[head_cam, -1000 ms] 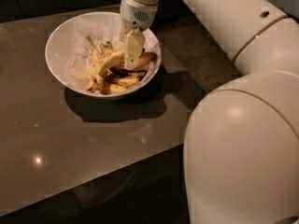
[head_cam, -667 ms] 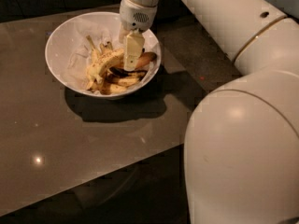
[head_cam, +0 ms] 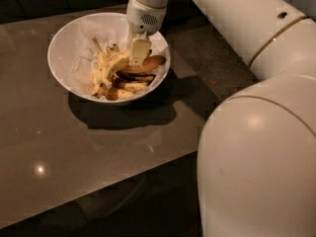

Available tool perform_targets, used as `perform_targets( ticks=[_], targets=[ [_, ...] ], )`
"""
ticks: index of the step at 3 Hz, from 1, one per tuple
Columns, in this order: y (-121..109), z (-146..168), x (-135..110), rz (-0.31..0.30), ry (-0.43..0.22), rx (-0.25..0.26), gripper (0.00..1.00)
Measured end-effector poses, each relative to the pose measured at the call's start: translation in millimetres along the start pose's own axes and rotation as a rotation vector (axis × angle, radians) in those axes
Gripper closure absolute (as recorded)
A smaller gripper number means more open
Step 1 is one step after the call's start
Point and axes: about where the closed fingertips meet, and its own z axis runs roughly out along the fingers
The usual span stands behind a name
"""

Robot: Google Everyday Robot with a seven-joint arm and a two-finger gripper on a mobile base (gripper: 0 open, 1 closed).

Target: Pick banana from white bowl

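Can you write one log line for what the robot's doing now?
gripper: low in white bowl | banana: in bowl, at gripper | pick: not done

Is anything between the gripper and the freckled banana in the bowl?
Nothing visible. The gripper is inside the white bowl at the upper end of the banana; darker bananas lie beside it, not between.

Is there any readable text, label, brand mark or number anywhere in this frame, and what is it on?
None: no readable text on the white bowl, the banana, the table or the robot arm.
The end effector, low inside the white bowl at the banana, bears no lettering either.
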Motion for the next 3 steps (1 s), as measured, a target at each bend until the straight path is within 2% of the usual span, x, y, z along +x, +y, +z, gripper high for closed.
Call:
perform_targets(
  ticks=[1,2,3],
  targets=[
    [0,0,0,0.0,0.0,0.0,0.95],
    [5,-17,0,-0.001,-0.05,0.068,1.0],
    [24,-45,2,-0.009,-0.17,0.161,1.0]
  ],
)
